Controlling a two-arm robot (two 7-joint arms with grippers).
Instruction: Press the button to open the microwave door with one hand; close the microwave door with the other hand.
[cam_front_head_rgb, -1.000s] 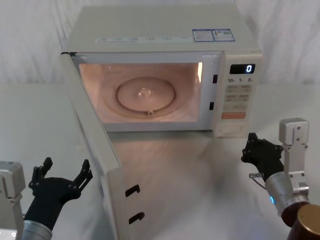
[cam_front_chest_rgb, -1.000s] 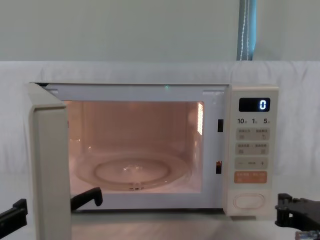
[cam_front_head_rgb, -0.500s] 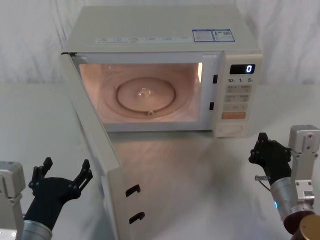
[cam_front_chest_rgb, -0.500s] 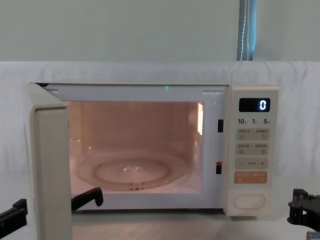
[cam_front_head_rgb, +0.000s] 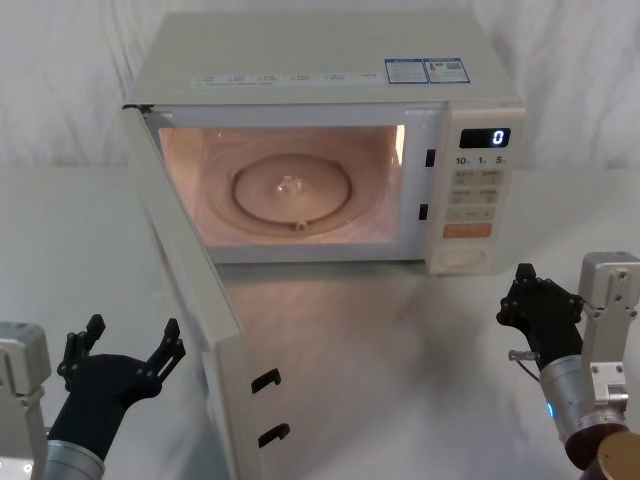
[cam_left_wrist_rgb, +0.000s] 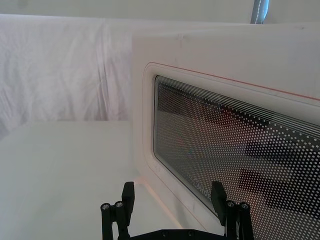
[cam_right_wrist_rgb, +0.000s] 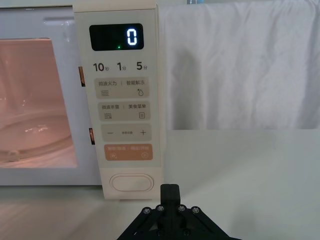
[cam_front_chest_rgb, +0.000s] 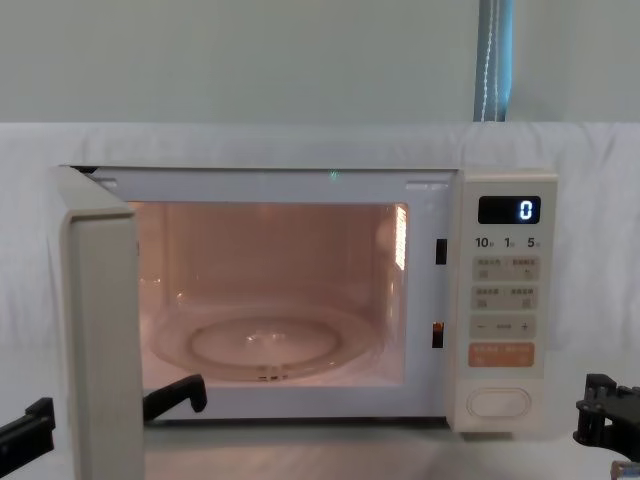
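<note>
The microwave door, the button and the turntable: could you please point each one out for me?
microwave door (cam_left_wrist_rgb: 220, 145): left wrist view, on its window.
button (cam_right_wrist_rgb: 132, 182): right wrist view, its middle.
turntable (cam_front_head_rgb: 290, 190): head view, glass centre.

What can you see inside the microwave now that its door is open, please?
Inside the lit cavity lies a round glass turntable, with nothing on it. The open microwave door hides the cavity's near left corner in the chest view.

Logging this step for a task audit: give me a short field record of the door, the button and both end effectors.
door: the microwave door swung wide open, cavity lit
button: the button untouched
display: display reads 0
left end effector: left end effector open, low beside the door's outer face
right end effector: right end effector shut, on the button's side, clear of the panel
</note>
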